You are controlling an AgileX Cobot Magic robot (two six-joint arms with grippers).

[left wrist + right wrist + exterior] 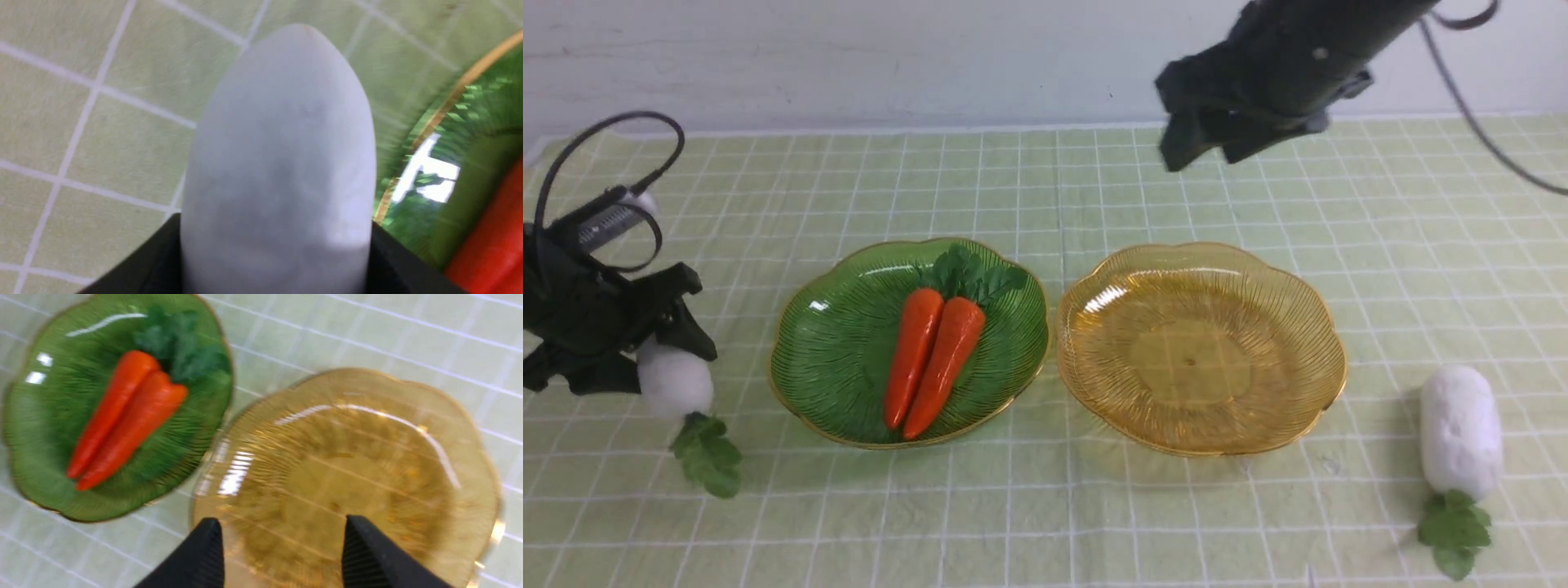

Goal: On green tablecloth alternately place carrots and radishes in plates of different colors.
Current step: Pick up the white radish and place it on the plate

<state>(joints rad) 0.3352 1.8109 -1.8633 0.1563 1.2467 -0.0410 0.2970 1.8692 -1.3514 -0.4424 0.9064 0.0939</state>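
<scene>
Left gripper [654,359] jaws clamped on a radish [674,380] at the frame's left edge, leaf tuft toward the bottom; can't tell if it's clear of the cloth; right gripper [282,522] jaws wide apart, empty, over the amber plate [1201,343], upper right of frame; two carrots [931,359] side by side in the green plate [833,343], centre-left; second radish [1460,429] lower right on the green tablecloth [1045,188]; pale wall [849,57] behind.

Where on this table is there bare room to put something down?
The amber plate is empty. Bare green tablecloth runs behind both plates, and along the front between the held radish and the loose radish. Crowded: the green plate, holding both carrots, and the left side, where the left gripper grips its radish.
</scene>
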